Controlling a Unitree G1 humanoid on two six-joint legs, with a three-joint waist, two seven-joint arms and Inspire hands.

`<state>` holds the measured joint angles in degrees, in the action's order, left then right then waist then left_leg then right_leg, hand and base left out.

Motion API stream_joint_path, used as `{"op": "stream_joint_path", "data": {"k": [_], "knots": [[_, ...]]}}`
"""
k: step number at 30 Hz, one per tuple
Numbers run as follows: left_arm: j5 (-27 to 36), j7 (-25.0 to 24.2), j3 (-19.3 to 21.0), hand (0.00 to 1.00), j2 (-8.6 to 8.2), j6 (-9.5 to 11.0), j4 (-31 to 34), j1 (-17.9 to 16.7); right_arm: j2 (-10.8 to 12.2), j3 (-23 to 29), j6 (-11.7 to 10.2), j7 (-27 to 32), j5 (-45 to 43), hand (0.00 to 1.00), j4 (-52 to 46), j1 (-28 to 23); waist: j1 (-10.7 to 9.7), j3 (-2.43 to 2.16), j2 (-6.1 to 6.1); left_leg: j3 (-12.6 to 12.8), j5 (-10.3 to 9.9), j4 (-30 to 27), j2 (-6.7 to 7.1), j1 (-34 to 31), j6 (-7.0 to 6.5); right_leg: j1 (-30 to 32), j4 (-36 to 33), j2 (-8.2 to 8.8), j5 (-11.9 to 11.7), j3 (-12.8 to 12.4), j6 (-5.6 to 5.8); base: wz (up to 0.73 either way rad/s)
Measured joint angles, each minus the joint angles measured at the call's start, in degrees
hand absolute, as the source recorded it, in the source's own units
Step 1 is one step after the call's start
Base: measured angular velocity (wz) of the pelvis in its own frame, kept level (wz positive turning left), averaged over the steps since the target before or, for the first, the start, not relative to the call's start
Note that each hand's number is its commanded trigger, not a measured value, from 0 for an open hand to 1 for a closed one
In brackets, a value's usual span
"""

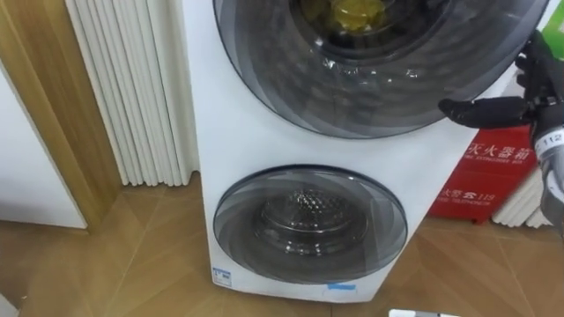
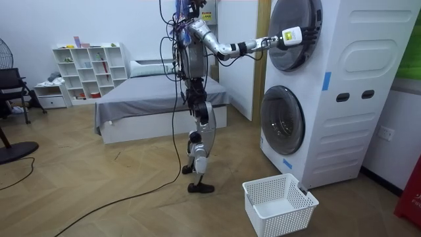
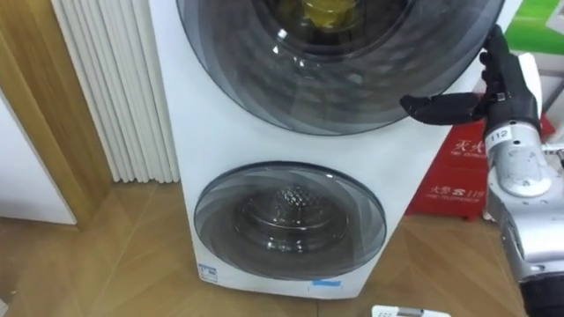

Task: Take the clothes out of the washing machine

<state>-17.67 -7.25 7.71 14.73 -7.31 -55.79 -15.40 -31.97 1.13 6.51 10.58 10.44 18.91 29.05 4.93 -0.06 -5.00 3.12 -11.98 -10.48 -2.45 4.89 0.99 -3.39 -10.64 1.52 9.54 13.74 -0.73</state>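
Right hand [image 3: 504,90] fingers spread at upper door [image 3: 291,79] right rim; yellow cloth [image 3: 330,11] behind door, long axis unclear

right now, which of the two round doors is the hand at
The upper door, with something yellow behind its glass: the right hand is at its right edge. The lower door sits well below the hand.

Shut upper door [image 1: 379,79] and lower door [image 1: 308,224] close off the washer [image 1: 256,150]; basket [image 2: 286,220] stands in front.
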Motion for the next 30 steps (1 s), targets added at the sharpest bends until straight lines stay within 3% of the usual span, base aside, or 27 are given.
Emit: {"op": "stream_joint_path", "data": {"k": [8,18,30], "knots": [[0.1,-0.1,-1.2,0.00,0.21,1.3,-1.6,1.0,0.0,0.1,1.3,-0.4,-4.2,0.00,-15.1,-9.6,-0.4,-0.14,0.31,1.8,0.0,0.9,-0.27,0.9,0.01,0.5,-0.1,-0.32,-0.1,-1.6,-0.15,-0.19],[0.1,-1.0,-5.0,0.00,0.94,1.6,-1.6,0.9,0.3,-1.4,2.3,-2.5,-8.4,0.00,-20.2,-12.1,-0.6,0.10,0.48,2.7,-0.3,1.1,-1.30,0.7,0.51,1.4,-0.1,-1.47,-0.5,-2.6,-0.93,-0.08],[0.6,-1.2,-7.4,0.00,1.27,2.3,-2.6,0.1,4.7,-0.8,2.3,-2.5,-7.2,0.00,-32.5,-20.4,-0.9,-0.04,0.73,3.0,-0.2,0.3,-2.04,0.7,0.73,1.4,0.1,-2.18,-0.5,-2.7,-1.83,-0.05]]}}
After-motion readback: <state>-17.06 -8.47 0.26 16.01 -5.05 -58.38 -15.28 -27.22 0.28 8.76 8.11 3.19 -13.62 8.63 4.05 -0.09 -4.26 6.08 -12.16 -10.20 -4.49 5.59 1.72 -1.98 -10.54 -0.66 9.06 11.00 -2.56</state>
